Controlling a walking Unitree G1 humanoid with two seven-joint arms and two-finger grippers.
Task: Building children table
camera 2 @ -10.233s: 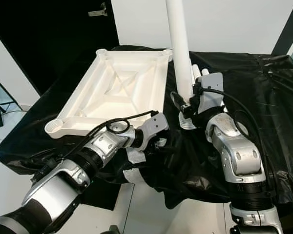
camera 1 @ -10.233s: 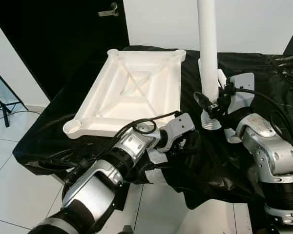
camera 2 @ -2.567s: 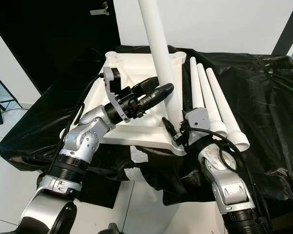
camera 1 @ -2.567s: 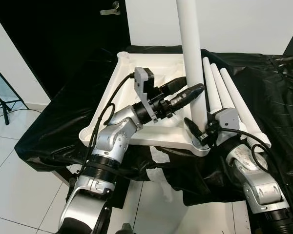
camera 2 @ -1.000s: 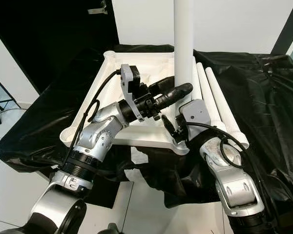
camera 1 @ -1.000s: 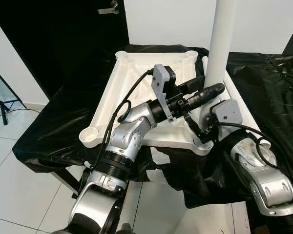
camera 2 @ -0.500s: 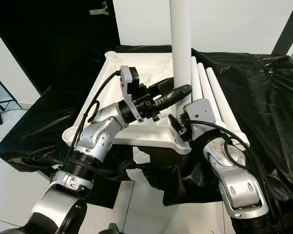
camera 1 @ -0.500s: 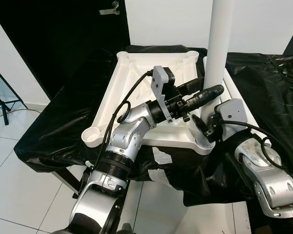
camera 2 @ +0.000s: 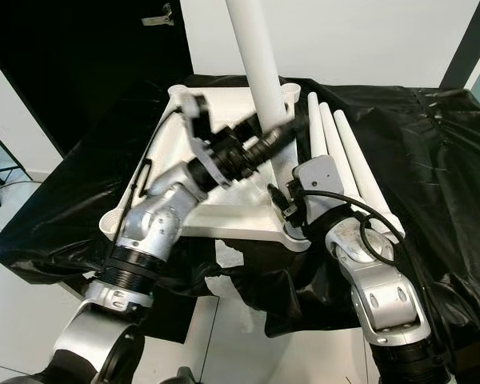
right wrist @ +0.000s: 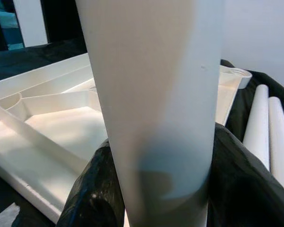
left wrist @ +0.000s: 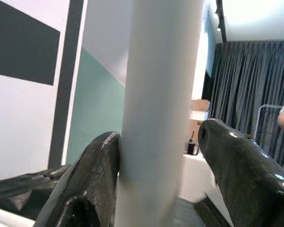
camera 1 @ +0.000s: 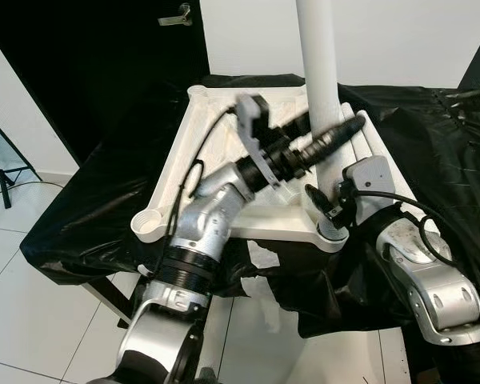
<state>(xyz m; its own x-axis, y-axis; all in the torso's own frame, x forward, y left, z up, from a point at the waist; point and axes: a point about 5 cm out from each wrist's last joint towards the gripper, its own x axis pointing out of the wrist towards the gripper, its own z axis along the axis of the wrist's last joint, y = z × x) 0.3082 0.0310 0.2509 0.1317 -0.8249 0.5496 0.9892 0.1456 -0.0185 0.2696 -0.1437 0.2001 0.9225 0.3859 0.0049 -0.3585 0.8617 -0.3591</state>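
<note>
The white table top (camera 1: 216, 152) lies upside down on a table draped in black sheet. A long white table leg (camera 1: 318, 72) stands in its near right corner socket, leaning a little to the left at the top. My right gripper (camera 1: 325, 218) is shut on the leg's lower end, just above the socket. In the right wrist view the leg (right wrist: 156, 94) sits tight between both black fingers (right wrist: 94, 189). Higher up, my left gripper (camera 1: 328, 136) straddles the same leg. In the left wrist view one finger (left wrist: 92, 179) presses against the leg (left wrist: 156, 118) and the other sits close beside it.
Three spare white legs (camera 2: 336, 152) lie side by side on the black sheet (camera 1: 440, 160), right of the table top. An open round socket (camera 1: 150, 224) marks the near left corner. White tiled floor lies below the table's near edge, and a dark door is at the back left.
The leg's top has tipped to the left. My left gripper has lifted and turned. My right gripper keeps hold of the leg's base.
</note>
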